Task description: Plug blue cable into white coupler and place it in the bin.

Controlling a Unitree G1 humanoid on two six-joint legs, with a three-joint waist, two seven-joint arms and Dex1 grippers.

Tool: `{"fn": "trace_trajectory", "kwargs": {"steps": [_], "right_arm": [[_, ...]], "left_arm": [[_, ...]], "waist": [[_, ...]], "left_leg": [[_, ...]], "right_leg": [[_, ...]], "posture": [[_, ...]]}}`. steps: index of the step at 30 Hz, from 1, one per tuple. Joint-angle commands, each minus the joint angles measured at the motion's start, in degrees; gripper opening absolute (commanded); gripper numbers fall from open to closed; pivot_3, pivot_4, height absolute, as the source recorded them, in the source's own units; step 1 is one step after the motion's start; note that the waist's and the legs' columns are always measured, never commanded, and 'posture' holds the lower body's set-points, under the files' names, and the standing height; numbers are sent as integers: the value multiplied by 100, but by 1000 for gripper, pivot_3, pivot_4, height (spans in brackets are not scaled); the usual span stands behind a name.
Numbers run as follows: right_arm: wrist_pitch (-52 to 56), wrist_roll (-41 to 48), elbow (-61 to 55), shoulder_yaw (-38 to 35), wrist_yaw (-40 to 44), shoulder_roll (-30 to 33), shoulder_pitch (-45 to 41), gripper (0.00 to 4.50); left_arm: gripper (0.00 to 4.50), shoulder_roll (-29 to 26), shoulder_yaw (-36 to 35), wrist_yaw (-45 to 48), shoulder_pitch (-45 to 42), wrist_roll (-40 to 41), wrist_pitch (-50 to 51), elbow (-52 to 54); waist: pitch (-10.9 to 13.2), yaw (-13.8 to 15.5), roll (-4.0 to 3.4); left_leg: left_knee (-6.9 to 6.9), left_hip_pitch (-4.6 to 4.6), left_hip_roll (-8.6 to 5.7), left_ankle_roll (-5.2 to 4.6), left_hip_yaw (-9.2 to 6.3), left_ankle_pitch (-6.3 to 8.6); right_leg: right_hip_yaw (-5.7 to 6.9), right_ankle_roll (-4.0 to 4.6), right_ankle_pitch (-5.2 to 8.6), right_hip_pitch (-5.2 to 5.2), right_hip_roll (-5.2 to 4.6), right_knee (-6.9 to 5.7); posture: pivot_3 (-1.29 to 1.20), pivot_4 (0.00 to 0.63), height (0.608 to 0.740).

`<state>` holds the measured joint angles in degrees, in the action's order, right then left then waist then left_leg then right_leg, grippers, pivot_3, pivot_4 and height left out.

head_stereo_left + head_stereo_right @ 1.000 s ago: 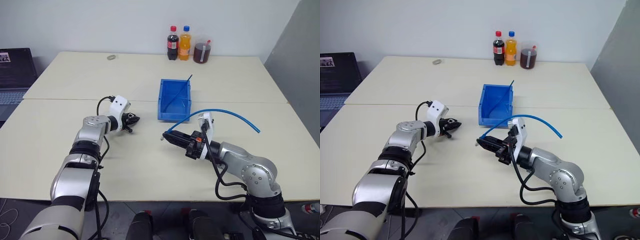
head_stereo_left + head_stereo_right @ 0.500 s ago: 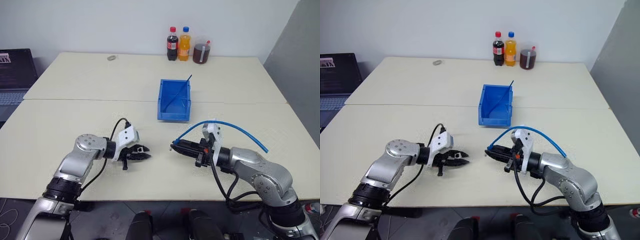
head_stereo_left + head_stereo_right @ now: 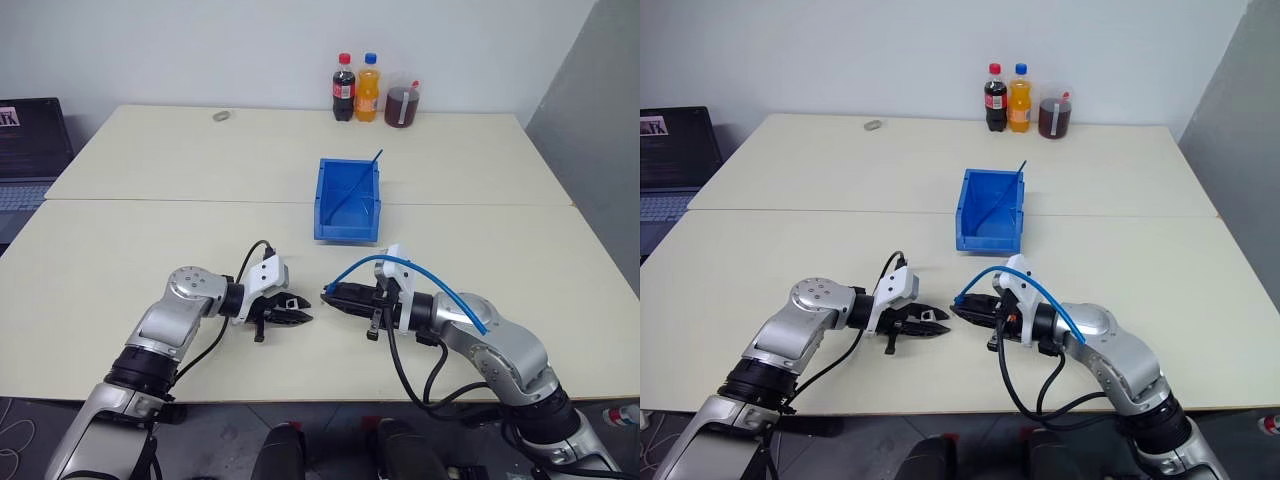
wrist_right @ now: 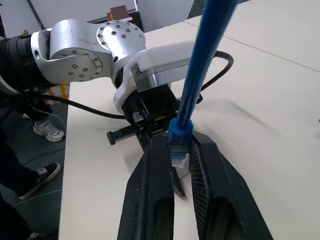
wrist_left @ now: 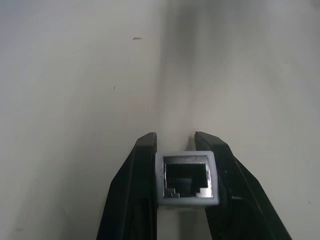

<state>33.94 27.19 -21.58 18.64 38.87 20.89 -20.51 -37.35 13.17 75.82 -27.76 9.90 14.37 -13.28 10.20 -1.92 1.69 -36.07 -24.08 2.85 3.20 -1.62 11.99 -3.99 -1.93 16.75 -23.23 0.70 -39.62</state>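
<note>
Now the left gripper [image 5: 175, 165] is pinching the white coupler [image 5: 186, 179], socket facing out, over the near table [image 3: 120, 260]; the right gripper [image 4: 175, 150] is clamping the blue cable [image 4: 200, 65] at its clear plug [image 4: 179, 159]. Being limp and light, the cable is probably best gripped near that plug; the bin [image 3: 348, 200] is sitting farther back.

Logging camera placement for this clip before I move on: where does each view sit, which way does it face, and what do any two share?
Left and right eye views: head-mounted, looking forward and down over the table; both arms show, left gripper facing right gripper, the bin beyond.
Left wrist view: looks along its own fingers, clamped on the white coupler, table behind.
Right wrist view: looks along its fingers, pinching the blue cable at its plug, toward the left arm.
Shared: the eye views and the right wrist view show the left gripper.
</note>
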Motion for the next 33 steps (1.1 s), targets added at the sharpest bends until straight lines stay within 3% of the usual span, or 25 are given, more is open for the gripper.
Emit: {"fn": "trace_trajectory", "kwargs": {"steps": [1, 22, 33], "right_arm": [[-318, -274, 72, 194, 54, -215, -228, 170], [-1035, -1204, 1591, 656, 584, -961, -885, 170], [-753, -991, 996, 136, 690, -547, -625, 169]], "left_arm": [[815, -34, 67, 127, -70, -60, -149, -58], [815, 22, 317, 468, -202, -345, -799, -493], [815, 136, 228, 217, -20, -313, -1048, -470]], "waist": [[0, -4, 0], [0, 0, 0], [-1, 24, -1]], "left_leg": [[0, 1, 0, 0, 0, 0], [-2, 9, 0, 0, 2, 0], [-4, 11, -2, 0, 1, 0]], "right_leg": [[-1, 0, 0, 0, 0, -1], [0, 25, -12, 0, 0, -18], [0, 26, -11, 3, -2, -24]], "posture": [[0, 150, 740], [0, 150, 740], [0, 150, 740]]}}
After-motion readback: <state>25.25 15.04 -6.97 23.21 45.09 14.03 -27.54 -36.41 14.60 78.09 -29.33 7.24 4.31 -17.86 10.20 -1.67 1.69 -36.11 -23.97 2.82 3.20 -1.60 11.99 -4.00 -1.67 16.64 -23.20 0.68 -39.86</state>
